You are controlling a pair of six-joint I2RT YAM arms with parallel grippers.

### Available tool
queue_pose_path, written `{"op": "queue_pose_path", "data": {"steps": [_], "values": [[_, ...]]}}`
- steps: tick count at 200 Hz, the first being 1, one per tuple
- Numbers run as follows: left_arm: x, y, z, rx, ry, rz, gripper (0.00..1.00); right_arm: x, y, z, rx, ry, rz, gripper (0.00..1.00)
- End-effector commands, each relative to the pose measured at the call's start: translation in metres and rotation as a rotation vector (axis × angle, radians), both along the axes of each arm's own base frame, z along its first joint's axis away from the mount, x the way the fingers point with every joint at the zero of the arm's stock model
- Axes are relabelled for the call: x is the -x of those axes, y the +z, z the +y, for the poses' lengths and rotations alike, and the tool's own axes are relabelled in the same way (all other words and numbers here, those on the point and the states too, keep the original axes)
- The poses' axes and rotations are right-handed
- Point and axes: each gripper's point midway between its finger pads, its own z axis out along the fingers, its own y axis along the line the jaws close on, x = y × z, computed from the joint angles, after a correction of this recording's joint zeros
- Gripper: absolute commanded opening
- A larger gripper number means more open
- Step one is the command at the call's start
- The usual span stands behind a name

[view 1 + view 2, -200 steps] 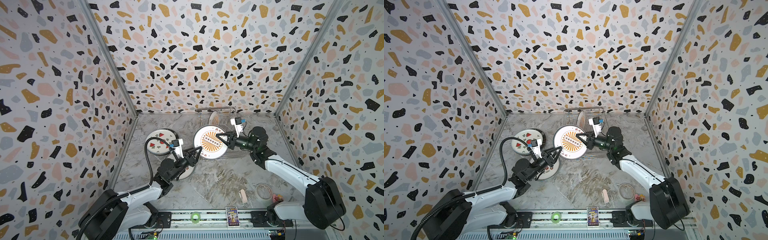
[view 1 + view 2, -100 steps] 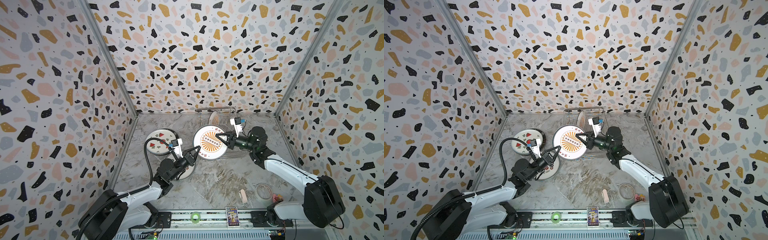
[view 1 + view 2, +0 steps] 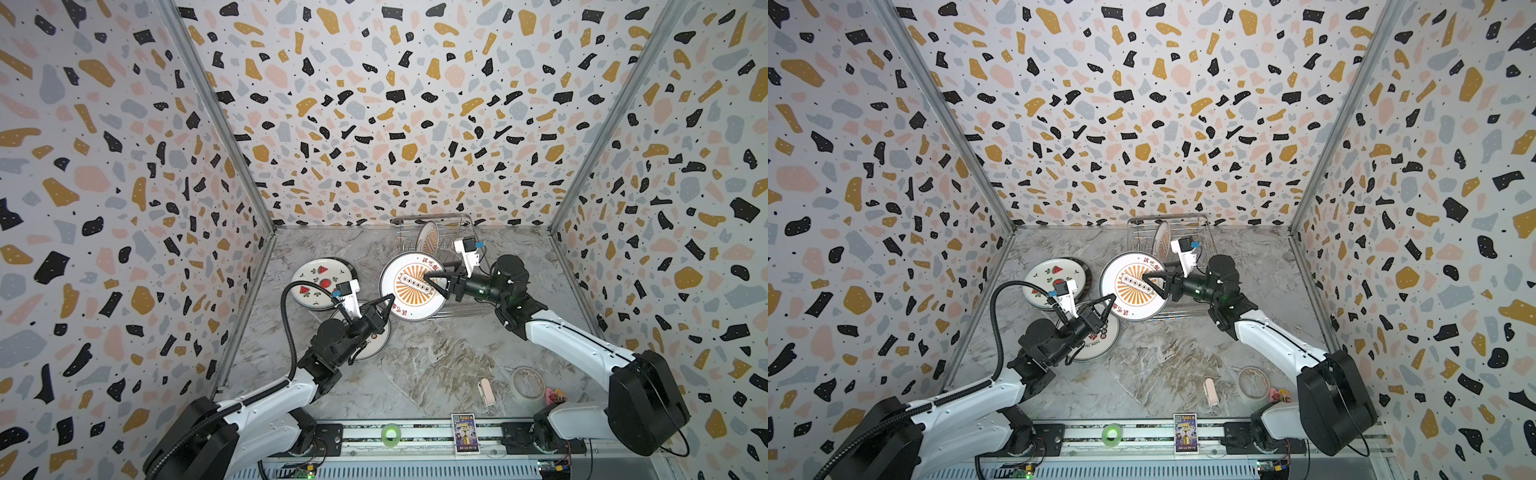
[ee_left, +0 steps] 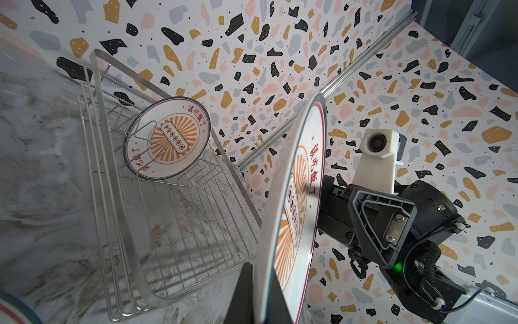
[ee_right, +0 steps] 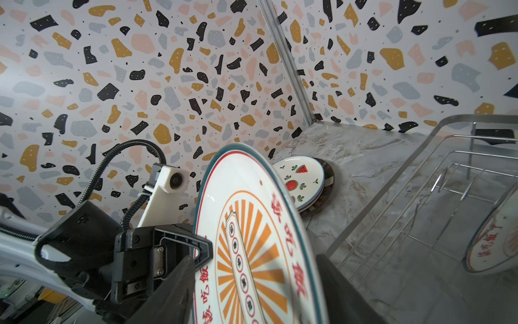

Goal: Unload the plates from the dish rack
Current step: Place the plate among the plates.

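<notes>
The left gripper point(image 3: 388, 297) pinches the rim of the sunburst plate point(image 3: 409, 286), white, orange-rayed and red-lettered. It is held on edge over the dish rack point(image 3: 402, 232)'s near end, facing the right gripper point(image 3: 433, 282), which is spread astride it. A twin plate point(image 3: 429, 239) stands beyond.

Red characters 該吃飯了 stand on the held sunburst plate point(image 4: 294, 224) and the racked sunburst plate point(image 4: 180, 124).

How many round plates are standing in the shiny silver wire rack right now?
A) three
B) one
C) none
B: just one round white plate with an orange sunburst stands in the silver wire dish rack; its twin is pinched by the left gripper.
</notes>
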Motion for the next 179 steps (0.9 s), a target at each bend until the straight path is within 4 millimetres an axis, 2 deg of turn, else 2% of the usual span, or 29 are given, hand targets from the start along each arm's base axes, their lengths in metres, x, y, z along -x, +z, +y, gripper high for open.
{"op": "queue_pose_path", "data": {"steps": [1, 37, 73, 100, 123, 179], "values": [[0.003, 0.023, 0.012, 0.065, 0.029, -0.06, 0.0, -0.005, 0.019, -0.01, 0.009, -0.079, -0.05, 0.72], [0.006, 0.022, 0.026, 0.071, 0.059, -0.048, 0.0, -0.013, 0.018, -0.021, 0.034, -0.178, -0.051, 0.84], [0.011, 0.022, 0.039, 0.063, 0.09, -0.038, 0.0, -0.009, 0.019, -0.026, 0.072, -0.25, -0.076, 0.88], [0.013, 0.013, 0.046, 0.053, 0.117, 0.003, 0.0, 0.006, 0.02, -0.017, 0.096, -0.24, -0.099, 0.89], [0.015, 0.0, 0.059, 0.038, 0.164, 0.051, 0.0, 0.021, 0.017, -0.006, 0.132, -0.25, -0.137, 1.0], [0.015, -0.033, 0.09, 0.076, 0.229, 0.175, 0.0, 0.048, 0.003, 0.038, 0.212, -0.223, -0.184, 0.99]]}}
